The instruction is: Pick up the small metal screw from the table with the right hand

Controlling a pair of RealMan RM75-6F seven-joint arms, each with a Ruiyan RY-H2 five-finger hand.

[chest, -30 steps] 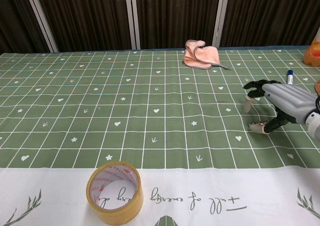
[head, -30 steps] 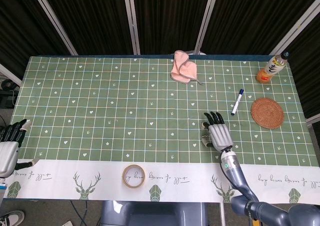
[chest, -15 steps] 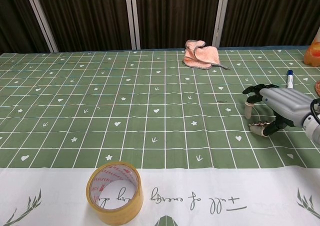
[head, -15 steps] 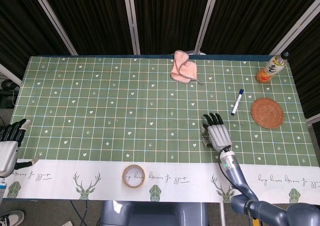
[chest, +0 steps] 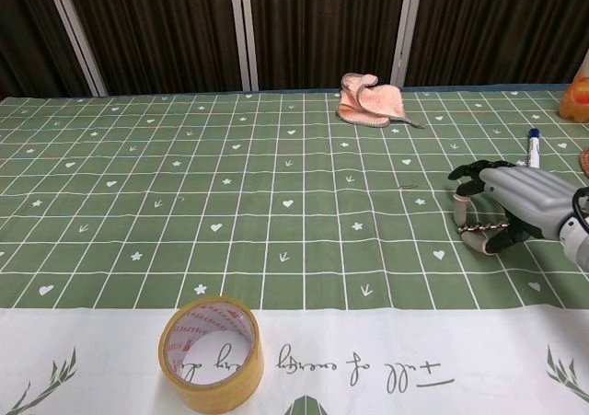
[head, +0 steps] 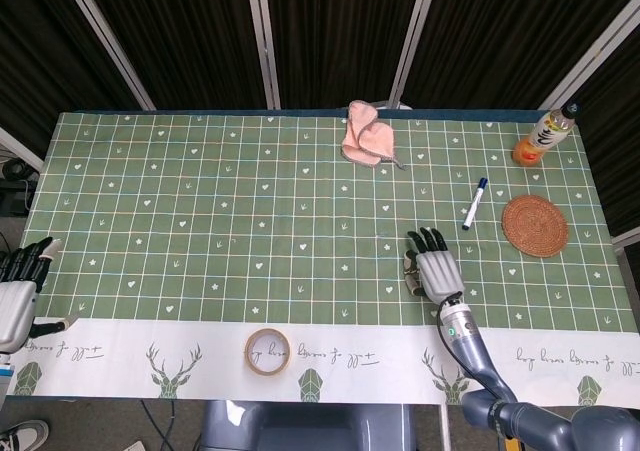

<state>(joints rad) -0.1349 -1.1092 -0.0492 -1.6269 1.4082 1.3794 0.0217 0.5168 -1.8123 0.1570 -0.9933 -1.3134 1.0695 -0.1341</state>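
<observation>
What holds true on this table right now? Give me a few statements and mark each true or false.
1. The tape roll lies near the table's front edge. True.
2. The cloth is blue. False: it is pink.
3. The pen lies on the coaster. False: it lies on the table beside it, apart.
4. The right robot hand is over the table's right half. True.
5. The bottle lies on its side. False: it stands upright.

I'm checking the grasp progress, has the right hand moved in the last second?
Yes. In the chest view the right hand has dropped slightly toward the tablecloth and its fingers have closed inward, judged against the blue marker behind it.
</observation>
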